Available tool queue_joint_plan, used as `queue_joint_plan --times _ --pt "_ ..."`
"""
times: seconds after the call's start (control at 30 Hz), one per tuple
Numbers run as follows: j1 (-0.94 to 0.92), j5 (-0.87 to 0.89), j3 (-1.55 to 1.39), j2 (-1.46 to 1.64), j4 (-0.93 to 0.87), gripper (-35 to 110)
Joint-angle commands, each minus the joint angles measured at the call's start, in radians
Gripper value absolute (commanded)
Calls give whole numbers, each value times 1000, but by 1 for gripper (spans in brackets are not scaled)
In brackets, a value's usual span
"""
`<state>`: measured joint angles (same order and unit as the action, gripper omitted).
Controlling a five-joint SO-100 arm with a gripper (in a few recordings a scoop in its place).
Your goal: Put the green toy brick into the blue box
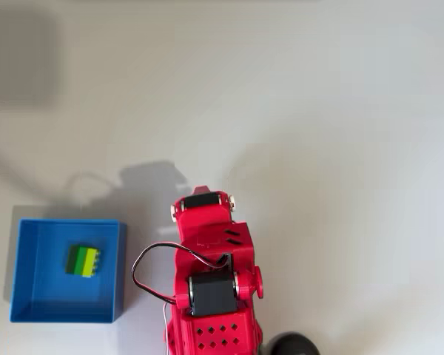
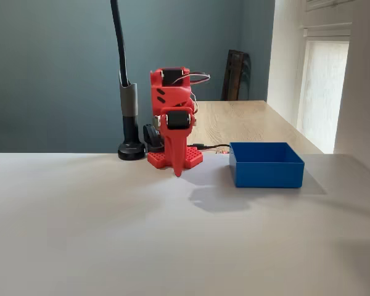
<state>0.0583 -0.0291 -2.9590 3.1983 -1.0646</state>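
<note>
End effector (image 2: 178,168) pressed together, pointing down, green toy brick (image 1: 83,260) mid blue box (image 1: 29,314), walls clear.

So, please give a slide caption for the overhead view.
Green brick lying inside the blue box, red arm folded beside it.
</note>
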Motion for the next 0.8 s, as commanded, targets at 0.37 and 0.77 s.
queue_joint_plan --times 0.37,0.77 --pt "-40 -40 -130 55 84 0" --pt "-41 -38 -130 55 84 0"
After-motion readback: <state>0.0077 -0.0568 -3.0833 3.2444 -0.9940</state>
